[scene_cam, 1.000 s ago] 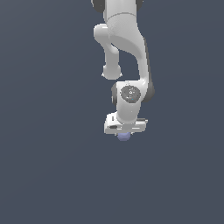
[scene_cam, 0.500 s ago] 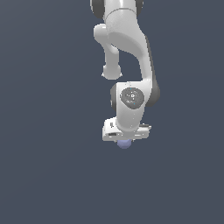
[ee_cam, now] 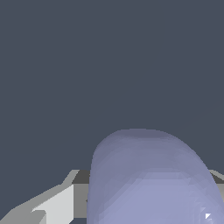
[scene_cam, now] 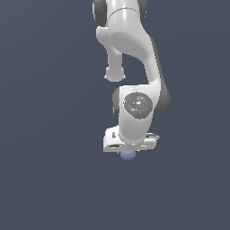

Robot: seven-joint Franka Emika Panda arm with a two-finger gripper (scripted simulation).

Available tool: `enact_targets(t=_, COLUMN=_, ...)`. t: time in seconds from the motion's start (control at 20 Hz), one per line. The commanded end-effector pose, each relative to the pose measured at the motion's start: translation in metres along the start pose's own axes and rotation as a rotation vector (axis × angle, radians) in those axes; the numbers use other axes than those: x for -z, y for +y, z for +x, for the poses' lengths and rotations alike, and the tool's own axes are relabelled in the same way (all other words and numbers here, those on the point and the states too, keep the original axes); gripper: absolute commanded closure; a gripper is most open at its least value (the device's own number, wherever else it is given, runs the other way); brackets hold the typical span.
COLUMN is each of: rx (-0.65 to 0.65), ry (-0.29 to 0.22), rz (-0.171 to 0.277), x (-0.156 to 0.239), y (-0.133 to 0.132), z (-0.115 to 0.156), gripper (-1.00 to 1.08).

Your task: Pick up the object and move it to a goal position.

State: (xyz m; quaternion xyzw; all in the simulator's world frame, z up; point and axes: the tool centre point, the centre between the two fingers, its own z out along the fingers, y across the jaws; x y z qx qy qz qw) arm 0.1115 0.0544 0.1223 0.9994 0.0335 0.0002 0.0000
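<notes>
- exterior view shows the white franka arm (scene_cam: 134, 54) reaching down, its claw (scene_cam: 130, 150) pointing at the plain dark grey ground, no goal marker anywhere to be seen.
- the pale lavender-blue stubby cylinder (scene_cam: 129, 155) peeks out just under the claw's body, only its rounded lower end showing; most of it is hidden by the white housing.
- wrist view has the cylinder (ee_cam: 148, 179) filling the near field, sitting right at the claw, with a grey-white finger (ee_cam: 57, 203) touching or just beside one flank.
- the claw looks clenched on the cylinder, judged from how the thing sits tight up between the fingers; the contact on the far side is out of frame.
- whether the cylinder is clear of the ground or resting on it cannot be told, since no shadow or edge marks the surface.
- step in hand, as i read it: carrying the held cylinder toward the goal.
- to do it well: keep the squeeze steady, since a rounded matte body can roll in a pinch; move smoothly, avoid wrist twists, and keep the claw upright.
</notes>
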Motion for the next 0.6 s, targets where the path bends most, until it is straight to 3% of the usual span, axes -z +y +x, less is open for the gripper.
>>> enact_targets(t=0.0, rx=0.000, ry=0.000, rz=0.000, x=0.004, y=0.001, z=0.007, gripper=1.08)
enact_targets(t=0.55, rx=0.000, ry=0.000, rz=0.000, x=0.010, y=0.002, z=0.018, gripper=1.08)
